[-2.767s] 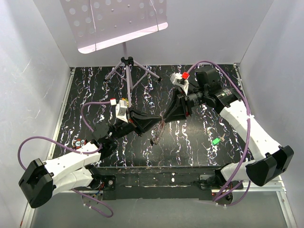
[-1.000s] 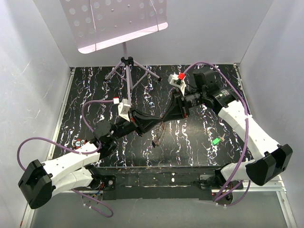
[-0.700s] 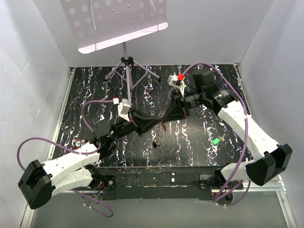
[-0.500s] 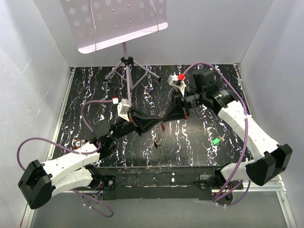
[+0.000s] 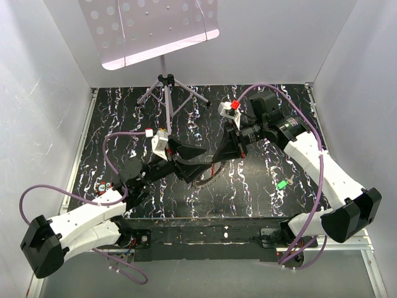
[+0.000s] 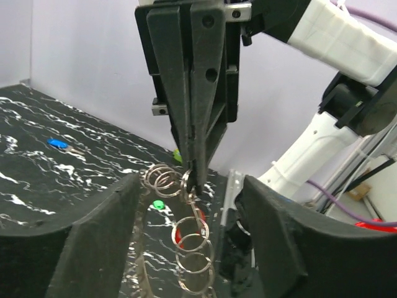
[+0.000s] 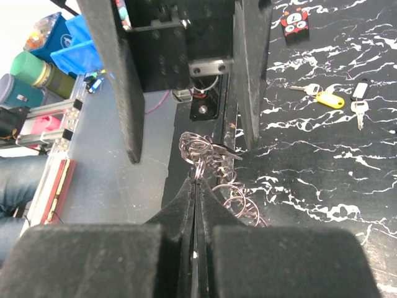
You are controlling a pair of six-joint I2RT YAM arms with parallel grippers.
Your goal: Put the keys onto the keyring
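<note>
The keyring is a chain of thin metal rings hanging mid-table. My right gripper is shut on its top ring; in the right wrist view the closed tips pinch the ring cluster. My left gripper stands open, one finger on each side of the hanging rings, not touching them. Loose keys lie on the black table: a green one, a blue one, a yellow-tagged one and a dark-headed one. A red spot shows behind the rings.
A music stand's tripod stands at the back centre, with its perforated plate overhead. White walls close in the marbled table on three sides. A red and black tag lies near the left arm's base.
My left gripper has opened and let go of the ring chain. The right gripper has closed on the top ring, and the chain now hangs from it alone.
</note>
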